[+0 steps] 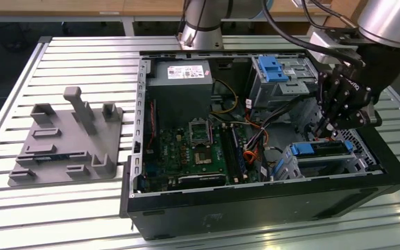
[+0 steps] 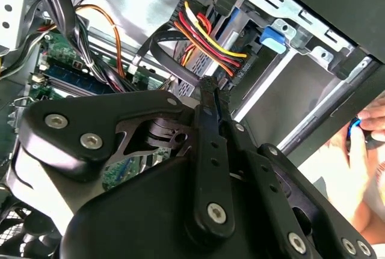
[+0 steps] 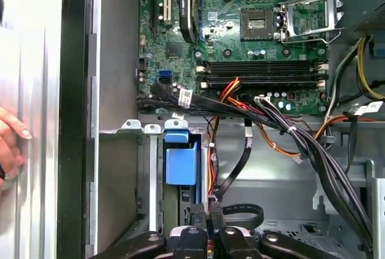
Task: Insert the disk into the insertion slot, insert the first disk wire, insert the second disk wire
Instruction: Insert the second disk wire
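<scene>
My gripper (image 1: pixel 327 130) looks pinched shut on the limp black disk wire (image 2: pixel 174 57). I'd hold its stiff plug, with the disk (image 1: pixel 323 149) at six o'clock.

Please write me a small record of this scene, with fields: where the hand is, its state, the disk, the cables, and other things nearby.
hand position: hand low inside the computer case, just above the insertion slot
hand state: shut; what is between its tips cannot be told
disk: disk in its blue carrier, seated in the slot
cables: black cable bundle lies loose beside the slot
person: fingers outside the case wall
elsewhere: grey fixture at the exterior view's left, apart from the case
</scene>
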Controlling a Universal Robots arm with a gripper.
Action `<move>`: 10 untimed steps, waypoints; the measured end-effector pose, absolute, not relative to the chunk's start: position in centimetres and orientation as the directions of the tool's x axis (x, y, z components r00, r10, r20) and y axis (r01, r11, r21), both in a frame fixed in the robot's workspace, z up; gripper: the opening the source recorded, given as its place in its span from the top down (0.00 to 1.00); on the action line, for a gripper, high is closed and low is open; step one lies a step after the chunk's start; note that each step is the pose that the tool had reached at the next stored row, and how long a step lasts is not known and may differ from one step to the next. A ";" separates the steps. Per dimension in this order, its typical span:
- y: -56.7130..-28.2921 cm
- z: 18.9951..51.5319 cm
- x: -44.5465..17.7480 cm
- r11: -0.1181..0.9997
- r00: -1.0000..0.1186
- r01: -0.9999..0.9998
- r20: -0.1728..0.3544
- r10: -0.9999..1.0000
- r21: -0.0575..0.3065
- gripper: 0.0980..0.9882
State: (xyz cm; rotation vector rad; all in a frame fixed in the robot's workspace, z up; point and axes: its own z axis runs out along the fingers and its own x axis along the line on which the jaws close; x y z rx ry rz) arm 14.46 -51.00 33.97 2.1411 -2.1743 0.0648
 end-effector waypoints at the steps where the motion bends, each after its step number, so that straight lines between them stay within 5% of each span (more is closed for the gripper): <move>1: -51.2 34.0 14.5 0.017 -0.014 -0.999 0.085 -0.996 0.032 0.94; 10: -52.1 34.0 14.5 0.015 -0.014 -0.999 0.047 -0.999 0.032 0.94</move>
